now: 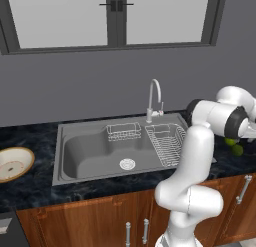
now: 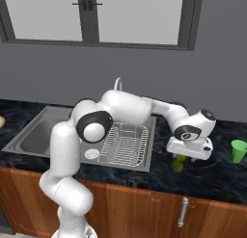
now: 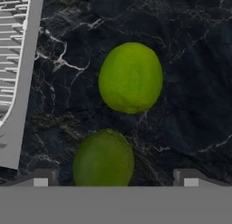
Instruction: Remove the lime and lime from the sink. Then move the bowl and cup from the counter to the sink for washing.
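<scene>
Both limes lie on the black counter (image 3: 190, 60) just right of the sink (image 1: 90, 151). The brighter yellow-green lime (image 3: 130, 78) is the farther one in the hand view, and the darker lime (image 3: 103, 159) lies between my spread fingertips. My gripper (image 3: 115, 178) hovers open above them, and neither fingertip touches the dark lime. From the right base view the gripper (image 2: 185, 156) hangs over a lime (image 2: 178, 165). The green cup (image 2: 238, 151) stands upright on the counter further right. The bowl (image 1: 12, 163) rests on the counter left of the sink.
A wire dish rack (image 1: 165, 143) fills the sink's right part, with a smaller wire basket (image 1: 123, 132) and the chrome faucet (image 1: 154, 98) behind. The sink's rim (image 3: 20, 91) runs close beside the limes. Wooden cabinets (image 2: 144, 208) stand below the counter.
</scene>
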